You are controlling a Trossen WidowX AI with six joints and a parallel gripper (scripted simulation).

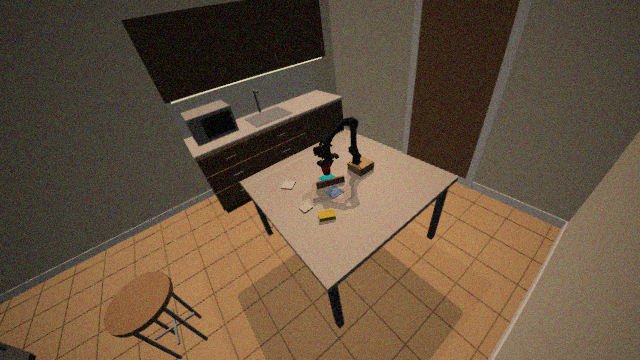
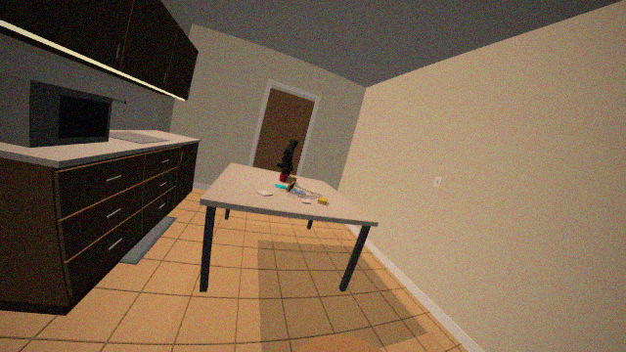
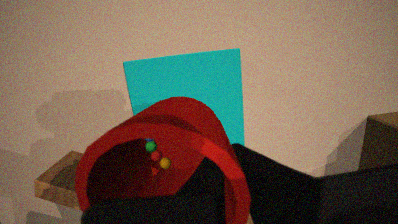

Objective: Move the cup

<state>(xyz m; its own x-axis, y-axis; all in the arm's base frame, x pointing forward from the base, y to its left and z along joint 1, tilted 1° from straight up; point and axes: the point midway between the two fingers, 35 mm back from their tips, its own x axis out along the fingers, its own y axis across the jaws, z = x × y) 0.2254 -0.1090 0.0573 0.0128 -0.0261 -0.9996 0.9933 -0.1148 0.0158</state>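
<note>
The red cup (image 1: pixel 326 170) (image 2: pixel 284 177) (image 3: pixel 185 107) is off the table, just above the cyan pad (image 1: pixel 326 177) (image 2: pixel 280 186) (image 3: pixel 185 80); the exact gap is hard to tell. My gripper (image 1: pixel 326 165) (image 2: pixel 285 172) (image 3: pixel 225 151) is shut on the cup's wall, one dark finger inside the rim and one outside. Inside the cup are several marbles, among them a green marble (image 3: pixel 151 146) and a yellow marble (image 3: pixel 165 163). The blue pad (image 1: pixel 334 192) (image 2: pixel 299 193) lies across the wooden bar from the cyan pad, with nothing on it.
The low wooden bar (image 1: pixel 330 182) (image 2: pixel 290 187) (image 3: pixel 57 195) stands between the pads. A wooden block (image 1: pixel 361 166) (image 3: pixel 385 145) is under the arm's base. A yellow block (image 1: pixel 327 216) (image 2: pixel 322 200) and two flat pale pieces, one farther left (image 1: pixel 288 185) (image 2: pixel 264 193), lie on the table.
</note>
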